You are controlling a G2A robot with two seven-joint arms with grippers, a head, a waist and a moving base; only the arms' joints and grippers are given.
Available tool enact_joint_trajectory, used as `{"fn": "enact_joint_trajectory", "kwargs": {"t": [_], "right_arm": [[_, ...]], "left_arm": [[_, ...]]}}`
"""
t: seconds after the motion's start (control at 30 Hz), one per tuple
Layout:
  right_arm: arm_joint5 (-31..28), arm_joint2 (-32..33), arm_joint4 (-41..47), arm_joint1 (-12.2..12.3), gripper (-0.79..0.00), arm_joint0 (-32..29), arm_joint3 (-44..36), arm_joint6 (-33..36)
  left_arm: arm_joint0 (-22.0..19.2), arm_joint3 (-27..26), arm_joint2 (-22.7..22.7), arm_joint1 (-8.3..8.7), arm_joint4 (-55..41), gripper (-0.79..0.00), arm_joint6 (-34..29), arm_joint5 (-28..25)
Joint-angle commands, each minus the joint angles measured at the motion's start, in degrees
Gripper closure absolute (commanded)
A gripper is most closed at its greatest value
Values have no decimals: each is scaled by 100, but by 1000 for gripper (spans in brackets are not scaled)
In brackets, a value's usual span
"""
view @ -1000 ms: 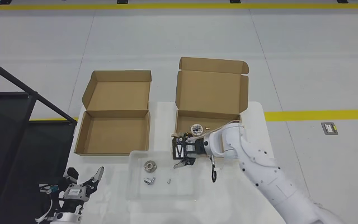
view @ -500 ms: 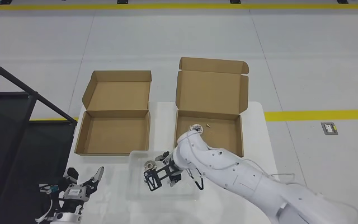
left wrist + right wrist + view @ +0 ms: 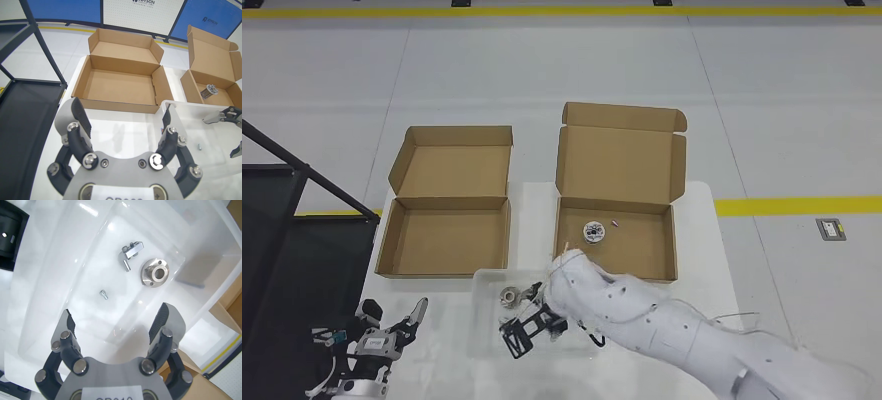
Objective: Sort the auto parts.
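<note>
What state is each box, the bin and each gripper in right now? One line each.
Left box: lid open, empty.
Right box: lid open, round part inside.
Clear bin: uncovered, holding flange, bracket and bolt.
Left gripper: open, empty.
Right gripper: open, empty, above the bin.

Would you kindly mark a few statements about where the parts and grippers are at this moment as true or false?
1. The right gripper is open above the clear bin. True.
2. A cylindrical part lies in the right cardboard box. True.
3. The flange lies in that box too. False: it lies in the clear bin.
4. The small bolt lies apart from the bracket. True.
5. The left gripper is shut on a bolt. False: it is open and holds nothing.
</note>
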Motion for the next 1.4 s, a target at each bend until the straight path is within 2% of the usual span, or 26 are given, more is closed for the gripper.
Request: {"fn": "enact_joint_trajectory", "kwargs": {"t": [0.0, 0.1, 0.17, 0.2, 0.23, 0.37, 0.47, 0.57, 0.7, 0.73, 0.87, 1.2, 1.37], "right_arm": [[-31, -70, -130, -49, -696, -15, 58, -61], [-31, -189, -285, -136, -662, -6, 169, -150], [-31, -189, -379, -208, -570, -40, 278, -168], [-31, -189, -413, -248, -493, -49, 321, -203], [-31, -189, -469, -287, -474, -61, 396, -206], [-31, -189, -587, -469, -545, -149, 702, -237], [-31, -189, -642, -619, -517, -178, 923, -254], [-31, -189, -721, -752, -536, -201, 1163, -291], [-31, -189, -801, -920, -477, -213, 1474, -362], [-31, -189, -820, -957, -489, -215, 1564, -374], [-31, -189, -927, -1089, -385, -206, 1778, -491], [-31, -189, -1045, -1307, -363, -201, 2288, -628], [-31, -189, -1071, -1400, -326, -184, 2436, -688]], "left_arm": [[0, 0, 0, 0, 0, -785, 0, 0], [0, 0, 0, 0, 0, -785, 0, 0], [0, 0, 0, 0, 0, -785, 0, 0], [0, 0, 0, 0, 0, -785, 0, 0], [0, 0, 0, 0, 0, -785, 0, 0], [0, 0, 0, 0, 0, -785, 0, 0], [0, 0, 0, 0, 0, -785, 0, 0], [0, 0, 0, 0, 0, -785, 0, 0], [0, 0, 0, 0, 0, -785, 0, 0], [0, 0, 0, 0, 0, -785, 0, 0], [0, 0, 0, 0, 0, -785, 0, 0], [0, 0, 0, 0, 0, -785, 0, 0], [0, 0, 0, 0, 0, -785, 0, 0]]}}
